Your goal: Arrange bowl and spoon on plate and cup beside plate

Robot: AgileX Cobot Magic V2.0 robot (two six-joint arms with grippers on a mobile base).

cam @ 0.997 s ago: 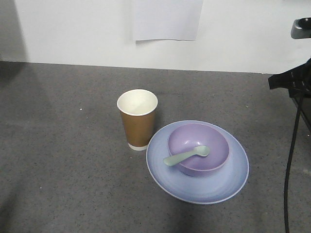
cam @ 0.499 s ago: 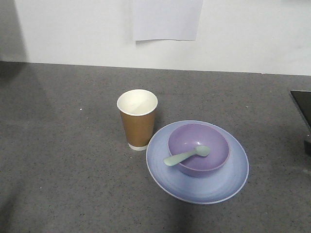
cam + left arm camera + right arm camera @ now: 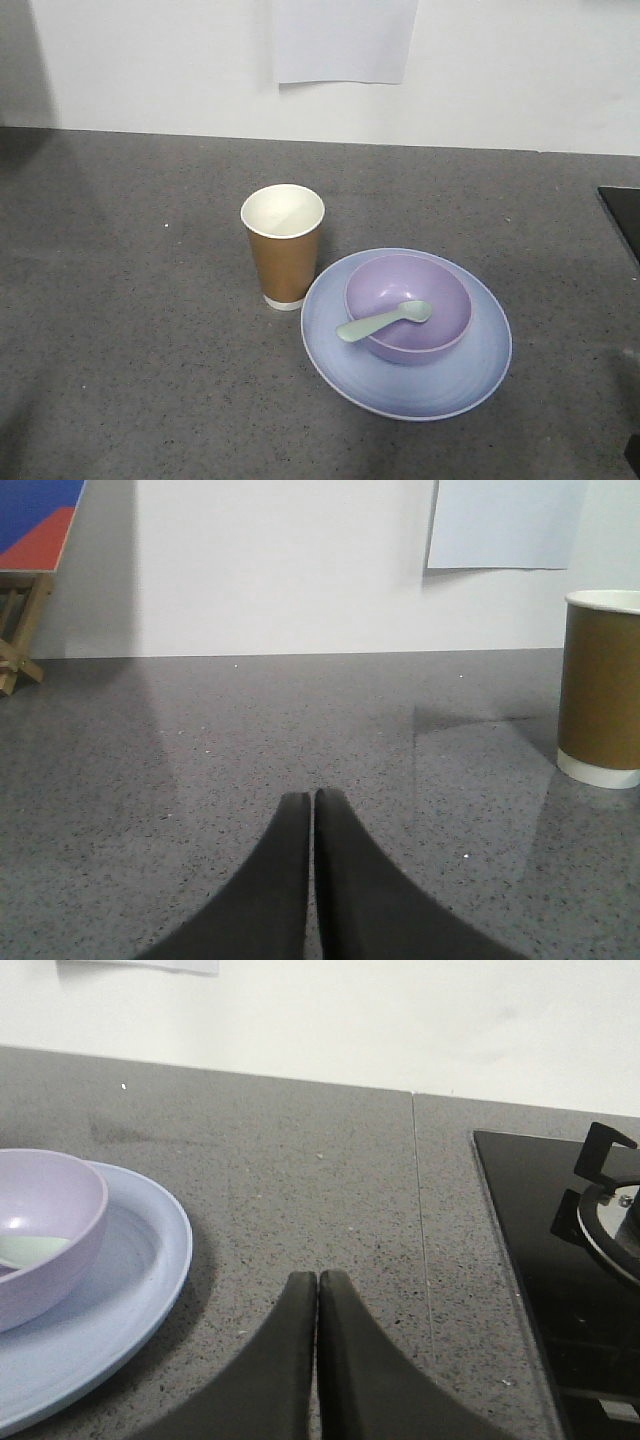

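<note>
The lavender bowl (image 3: pixel 408 303) sits on the pale blue plate (image 3: pixel 470 375), right of the table's middle. A mint-green spoon (image 3: pixel 383 320) lies in the bowl, its handle over the left rim. The brown paper cup (image 3: pixel 283 245) stands upright just left of the plate. In the right wrist view, the bowl (image 3: pixel 45 1235) and plate (image 3: pixel 140 1290) lie left of my right gripper (image 3: pixel 317 1278), which is shut on nothing. My left gripper (image 3: pixel 312 798) is shut and empty too, low over the counter, with the cup (image 3: pixel 602 685) to its right. Only a bit of my right gripper shows in the front view, at the bottom right corner.
A black stove top with a burner grate (image 3: pixel 600 1220) lies right of my right gripper; its edge (image 3: pixel 622 215) shows at the front view's right side. A white sheet (image 3: pixel 343 40) hangs on the back wall. A wooden easel with a red-and-blue board (image 3: pixel 25 570) stands far left.
The right arm and its cable, seen at the right edge a second ago, have drawn almost out of the front view. Bowl, spoon, plate and cup have not moved.
</note>
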